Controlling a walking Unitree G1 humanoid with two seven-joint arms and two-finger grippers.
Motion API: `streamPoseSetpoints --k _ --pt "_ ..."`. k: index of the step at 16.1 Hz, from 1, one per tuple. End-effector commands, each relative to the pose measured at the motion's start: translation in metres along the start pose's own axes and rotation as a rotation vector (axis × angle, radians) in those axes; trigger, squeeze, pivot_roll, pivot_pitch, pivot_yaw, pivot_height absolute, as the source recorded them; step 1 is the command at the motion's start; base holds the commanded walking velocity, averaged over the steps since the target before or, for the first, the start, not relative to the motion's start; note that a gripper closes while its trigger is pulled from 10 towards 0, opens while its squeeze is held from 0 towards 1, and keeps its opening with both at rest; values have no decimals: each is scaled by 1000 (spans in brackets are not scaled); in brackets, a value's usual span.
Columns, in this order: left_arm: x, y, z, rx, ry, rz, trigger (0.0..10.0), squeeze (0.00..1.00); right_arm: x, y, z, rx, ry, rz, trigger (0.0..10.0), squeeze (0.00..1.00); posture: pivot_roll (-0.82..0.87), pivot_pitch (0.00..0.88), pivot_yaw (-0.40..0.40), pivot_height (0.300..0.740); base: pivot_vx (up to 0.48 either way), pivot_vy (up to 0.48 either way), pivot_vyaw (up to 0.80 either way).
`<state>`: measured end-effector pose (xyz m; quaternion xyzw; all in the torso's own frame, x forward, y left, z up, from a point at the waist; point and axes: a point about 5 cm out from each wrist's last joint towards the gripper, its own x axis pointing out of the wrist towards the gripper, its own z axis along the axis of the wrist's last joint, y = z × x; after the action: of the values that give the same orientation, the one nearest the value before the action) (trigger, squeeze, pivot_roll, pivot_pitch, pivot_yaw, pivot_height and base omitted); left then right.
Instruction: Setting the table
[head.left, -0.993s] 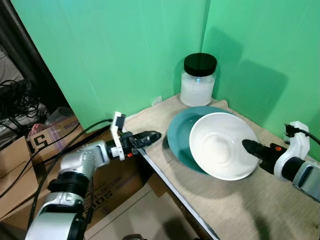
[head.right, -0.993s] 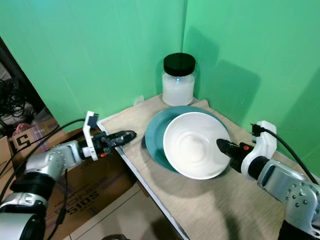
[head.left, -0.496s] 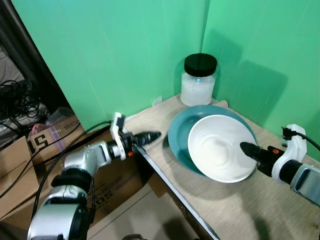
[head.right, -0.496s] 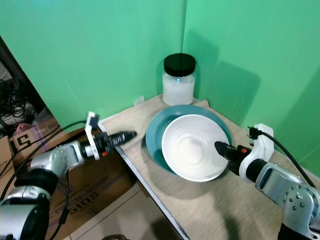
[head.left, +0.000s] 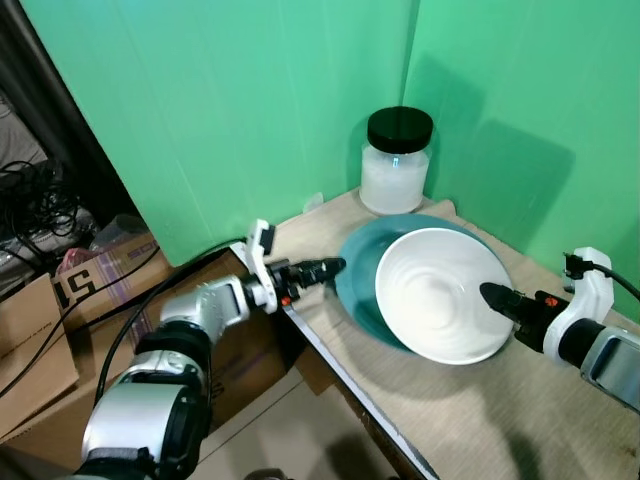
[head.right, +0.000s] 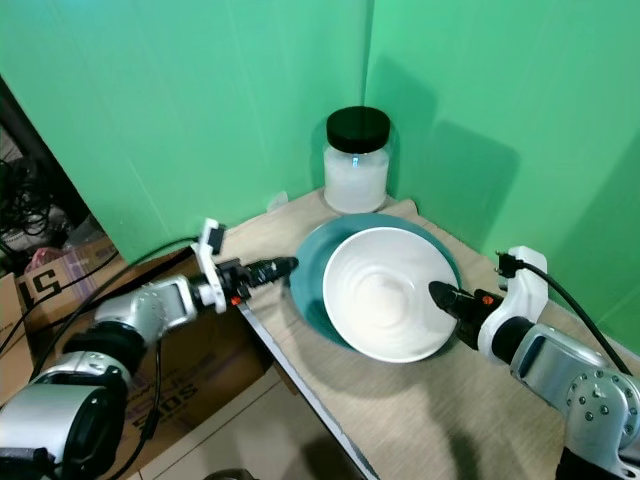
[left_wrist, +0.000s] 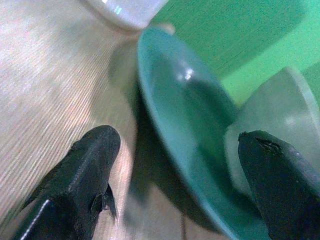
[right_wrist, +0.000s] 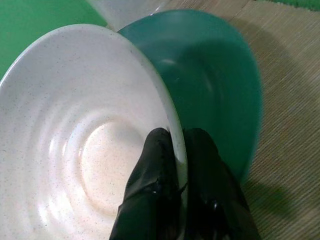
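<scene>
Right wrist view has the right gripper (right_wrist: 172, 145) pinching the white ceramic bowl's (right_wrist: 75, 125) rim; left gripper (left_wrist: 175, 165), fingers spread, reaches level toward the teal round plate (left_wrist: 185, 115) near the desk's (head.left: 470, 410) left edge.

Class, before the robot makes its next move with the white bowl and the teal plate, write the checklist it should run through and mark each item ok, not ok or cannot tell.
1. Right gripper pinches the white bowl by its rim: ok.
2. Left gripper open: ok.
3. Left gripper lined up at the edge of the teal plate, not yet touching: ok.
4. Bowl sits flat on the plate: cannot tell.
5. Jar stands apart, behind the plate: ok.
6. Plate fully on the table: ok.
</scene>
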<state>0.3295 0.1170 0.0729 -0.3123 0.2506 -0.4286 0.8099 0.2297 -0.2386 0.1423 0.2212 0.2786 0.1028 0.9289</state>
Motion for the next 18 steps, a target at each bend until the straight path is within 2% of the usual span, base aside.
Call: streamPoseSetpoints --k 1,2,3,4,7,9,18 --pt "0 1 3 21 15 21 10000 0 -2 3 3 -13 -11 18 0 0 -41 0 75 740 0 0 0" --pt "5 -4 5 5 11 -23 10000 0 -4 3 4 -16 -15 15 0 0 -50 0 82 740 0 0 0" --pt "9 -7 4 0 18 -45 5529 0 -4 3 4 -16 -16 15 0 0 -51 0 83 740 0 0 0" --pt "13 -10 2 0 37 -66 0 0 -4 3 4 -17 -17 16 0 0 -51 0 84 740 0 0 0" --pt "19 -14 -10 9 136 -102 0 0 -4 4 3 -16 -17 18 0 0 -52 0 90 740 0 0 0" --pt "19 -13 -13 11 159 -95 0 0 -4 4 4 -16 -18 18 0 0 -52 0 90 740 0 0 0" --pt "15 -11 -3 0 98 -89 0 0 -2 6 4 -21 -16 30 0 0 -43 0 85 740 0 0 0"
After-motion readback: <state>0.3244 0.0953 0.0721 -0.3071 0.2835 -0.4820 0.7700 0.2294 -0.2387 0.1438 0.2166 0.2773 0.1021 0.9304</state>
